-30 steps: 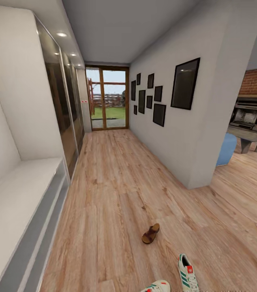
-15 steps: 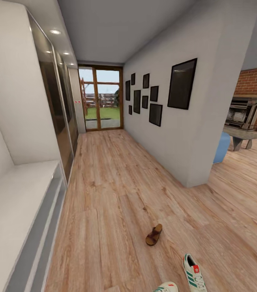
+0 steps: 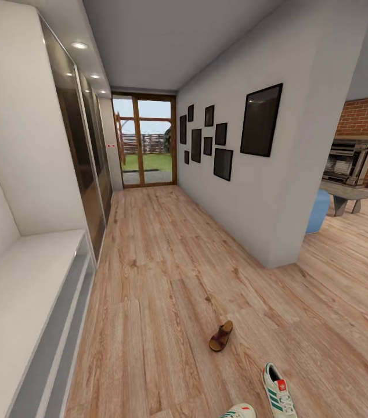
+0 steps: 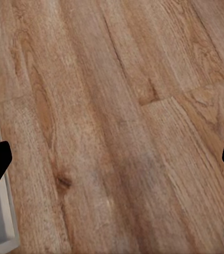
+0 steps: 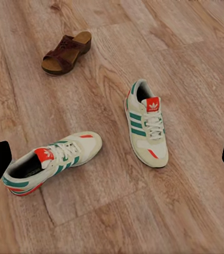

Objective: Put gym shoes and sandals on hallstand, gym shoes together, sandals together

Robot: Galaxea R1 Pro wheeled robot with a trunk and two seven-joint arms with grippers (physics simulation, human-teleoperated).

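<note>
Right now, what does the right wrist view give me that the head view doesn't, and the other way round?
The right wrist view shows both gym shoes whole: one and the other, apart on the corridor floor. The head view adds the white bench along the left wall, the glass door and the picture frames. Both show one sandal and the shoes on the planks.

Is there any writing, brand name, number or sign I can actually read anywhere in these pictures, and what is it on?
No readable words or numbers anywhere.
Right gym shoe: white logo on the red tongue patch, any lettering too small to read.
Left gym shoe: the same kind of red patch, blurred, nothing legible.
Sandal: no marking visible.
Dark picture frames on the corridor wall: blank.
Small red marks beside the glass door: too small to read.
</note>
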